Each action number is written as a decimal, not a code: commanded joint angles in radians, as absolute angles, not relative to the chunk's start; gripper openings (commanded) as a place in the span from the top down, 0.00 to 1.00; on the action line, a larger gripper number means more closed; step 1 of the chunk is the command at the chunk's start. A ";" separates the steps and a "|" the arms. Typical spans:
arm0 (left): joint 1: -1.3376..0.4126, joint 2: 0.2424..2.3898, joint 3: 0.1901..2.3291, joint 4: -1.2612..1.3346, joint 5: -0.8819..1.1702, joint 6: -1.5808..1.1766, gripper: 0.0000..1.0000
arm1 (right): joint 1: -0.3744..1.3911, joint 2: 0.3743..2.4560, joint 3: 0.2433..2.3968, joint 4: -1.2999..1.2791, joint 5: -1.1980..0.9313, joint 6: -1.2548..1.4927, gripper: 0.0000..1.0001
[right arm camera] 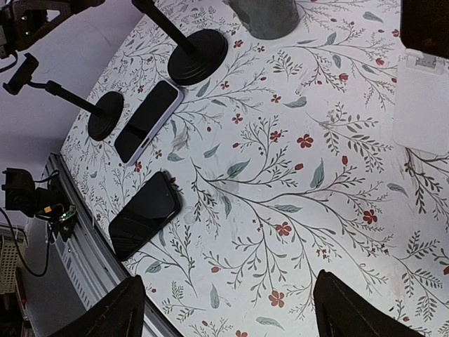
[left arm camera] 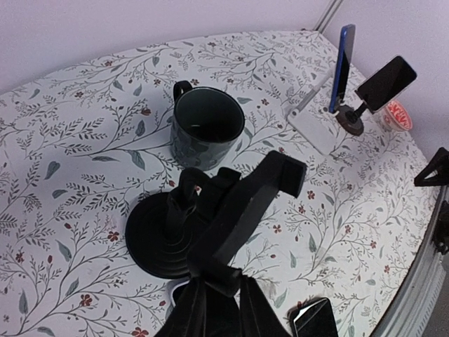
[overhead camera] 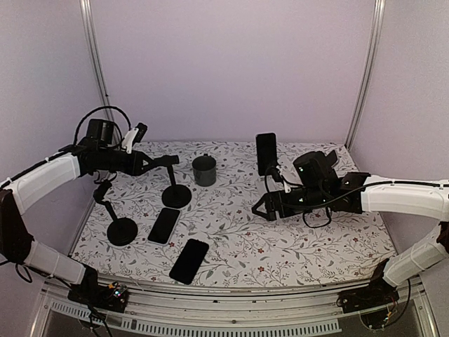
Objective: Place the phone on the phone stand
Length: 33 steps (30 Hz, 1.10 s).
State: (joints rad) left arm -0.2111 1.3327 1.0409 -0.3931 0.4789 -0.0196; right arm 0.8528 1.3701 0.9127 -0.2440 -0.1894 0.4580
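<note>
Two phones lie flat and screen-up on the floral table [overhead camera: 316,246] in the top view: the far phone [overhead camera: 164,225] and the near phone [overhead camera: 189,260], both left of centre. Their long axes run from near-left to far-right. Both lie nearer than the left gripper [overhead camera: 156,163], which is closed on the cradle of the phone stand [overhead camera: 176,196], and well left of the right gripper [overhead camera: 261,208], whose jaws stand apart. A second stand [overhead camera: 122,230] is seen just left of the far phone, with a mug [overhead camera: 204,170] and an upright phone [overhead camera: 266,153] farther back.

From the left wrist, the left gripper [left arm camera: 217,291] is seen pinching the cradle of the phone stand [left arm camera: 245,203]. One phone corner [left arm camera: 312,319] shows beside the fingers; which phone it is cannot be told.

From the right wrist, the right gripper [right arm camera: 228,281] is spread wide over bare cloth. The far phone [right arm camera: 147,121] and the near phone [right arm camera: 144,214] lie apart from it, roughly parallel to each other, untouched.
</note>
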 commanded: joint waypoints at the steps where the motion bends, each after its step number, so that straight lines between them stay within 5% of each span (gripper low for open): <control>1: -0.207 1.323 1.023 -0.342 0.535 -0.044 0.77 | 0.859 1.351 0.958 -0.261 -0.189 0.478 0.15; 14: -0.209 1.351 1.003 -0.232 0.679 0.007 0.81 | 0.860 1.315 0.964 -0.310 -0.188 0.486 0.16; 23: -0.217 1.350 0.965 -0.221 0.625 -0.024 0.57 | 0.860 1.249 0.912 -0.313 -0.165 0.513 0.17; 33: -0.218 1.355 0.937 -0.146 0.649 -0.050 0.52 | 0.859 1.214 0.875 -0.313 -0.170 0.539 0.17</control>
State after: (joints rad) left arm -0.2142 1.3487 0.9394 -0.2142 0.6209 -0.0383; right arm 0.8528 1.2346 0.8883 -0.3115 -0.1780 0.5266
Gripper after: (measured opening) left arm 0.482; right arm 0.831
